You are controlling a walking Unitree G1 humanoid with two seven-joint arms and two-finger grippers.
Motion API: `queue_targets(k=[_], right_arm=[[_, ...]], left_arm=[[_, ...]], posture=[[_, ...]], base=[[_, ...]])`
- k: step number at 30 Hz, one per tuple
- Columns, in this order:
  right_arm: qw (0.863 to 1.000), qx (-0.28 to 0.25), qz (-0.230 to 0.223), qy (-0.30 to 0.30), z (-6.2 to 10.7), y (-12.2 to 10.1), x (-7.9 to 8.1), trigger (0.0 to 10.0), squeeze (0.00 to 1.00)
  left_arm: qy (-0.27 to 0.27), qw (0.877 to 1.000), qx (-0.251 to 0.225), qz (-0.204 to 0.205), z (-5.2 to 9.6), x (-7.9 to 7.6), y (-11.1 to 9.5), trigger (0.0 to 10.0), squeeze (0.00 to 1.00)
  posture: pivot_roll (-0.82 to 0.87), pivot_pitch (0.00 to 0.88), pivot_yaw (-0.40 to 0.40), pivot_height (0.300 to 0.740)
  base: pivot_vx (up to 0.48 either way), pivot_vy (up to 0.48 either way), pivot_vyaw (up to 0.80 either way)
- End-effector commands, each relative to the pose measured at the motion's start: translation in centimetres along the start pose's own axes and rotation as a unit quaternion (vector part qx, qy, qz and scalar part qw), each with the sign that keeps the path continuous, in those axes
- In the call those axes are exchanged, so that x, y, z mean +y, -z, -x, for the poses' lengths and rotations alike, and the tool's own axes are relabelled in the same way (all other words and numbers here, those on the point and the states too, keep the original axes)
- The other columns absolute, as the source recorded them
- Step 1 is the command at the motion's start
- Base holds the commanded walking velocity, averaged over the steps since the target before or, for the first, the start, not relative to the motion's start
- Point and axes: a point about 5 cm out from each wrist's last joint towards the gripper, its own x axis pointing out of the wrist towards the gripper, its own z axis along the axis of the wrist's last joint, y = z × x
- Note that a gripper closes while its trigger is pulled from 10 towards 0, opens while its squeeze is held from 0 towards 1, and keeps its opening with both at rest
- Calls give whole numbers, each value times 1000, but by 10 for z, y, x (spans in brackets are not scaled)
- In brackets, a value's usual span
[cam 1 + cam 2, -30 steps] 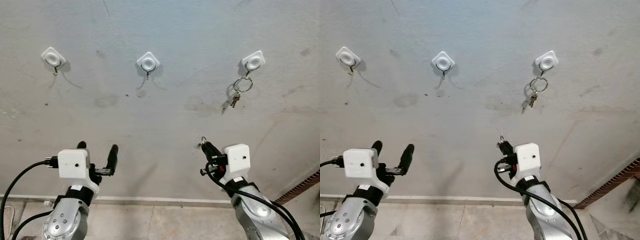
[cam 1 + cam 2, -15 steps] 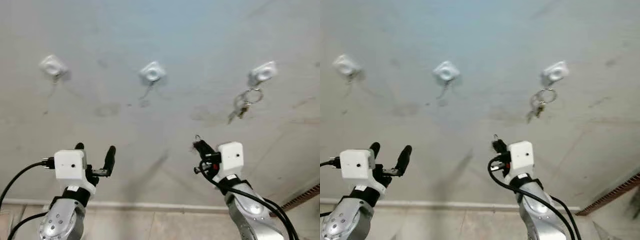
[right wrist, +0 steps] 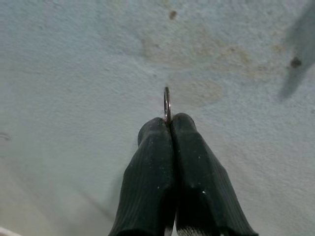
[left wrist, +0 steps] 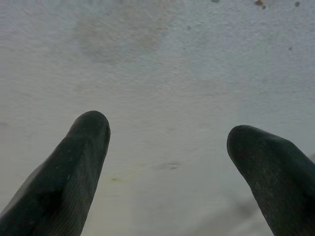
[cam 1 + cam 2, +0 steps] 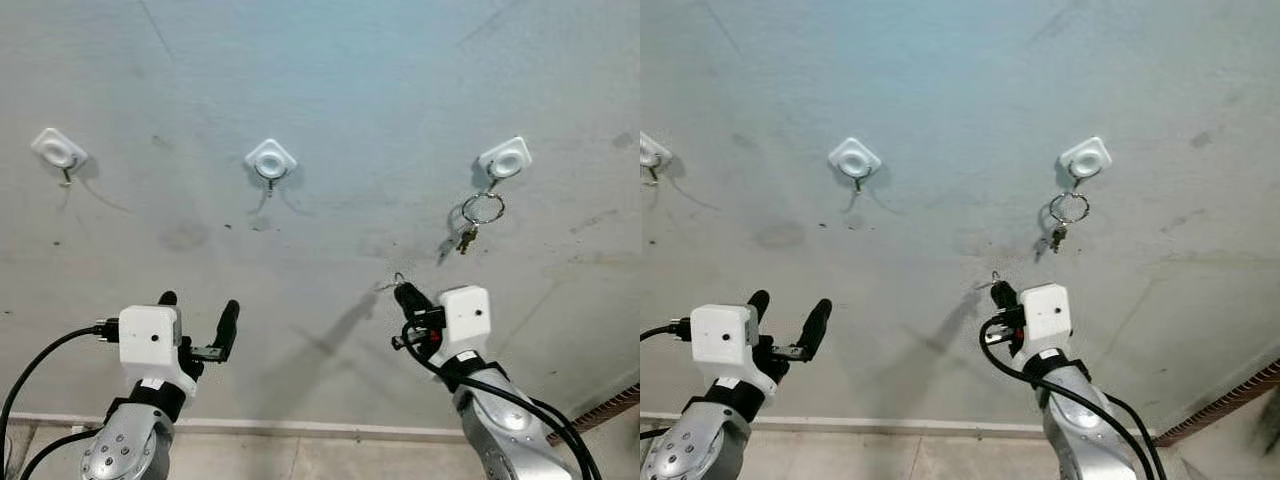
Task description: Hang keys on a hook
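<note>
Three white hooks are fixed in a row on the grey wall: a left hook (image 5: 57, 150), a middle hook (image 5: 270, 161) and a right hook (image 5: 503, 161). From the right hook hangs a set of keys (image 5: 478, 217) on a ring. My right gripper (image 5: 404, 293) is shut on a second key ring (image 3: 167, 103), whose metal edge sticks out past the fingertips; it is held below and between the middle and right hooks, close to the wall. My left gripper (image 5: 197, 305) stands open lower left, with nothing between its fingers (image 4: 81, 162).
The wall bears stains and thin cracks. A white baseboard (image 5: 300, 428) runs along its foot above a tiled floor. A strip of red brick edging (image 5: 600, 405) shows at the lower right.
The camera has shifted, so the hooks sit lower and further left in the picture. My right gripper with the key ring has stayed at about the same height near the wall.
</note>
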Motion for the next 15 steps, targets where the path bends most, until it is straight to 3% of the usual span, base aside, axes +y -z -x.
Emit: queue_targets(k=[1, 6, 15], right_arm=[[1000, -21, -1, -22, -1, -9, 6, 10000, 0], [991, -72, 6, -109, -10, -33, 26, 10000, 0], [958, -124, 5, -258, -28, -66, 60, 10000, 0]], left_arm=[[-11, 1000, -4, -15, 1, 2, -1, 10000, 0], [5, 1000, -7, -17, 7, 3, -2, 10000, 0], [11, 999, -2, -36, 16, 6, 2, 10000, 0]], posture=[[123, 72, 18, 740], [142, 81, 28, 740], [170, 86, 19, 740]], base=[[0, 0, 0], [0, 0, 0], [0, 0, 0]])
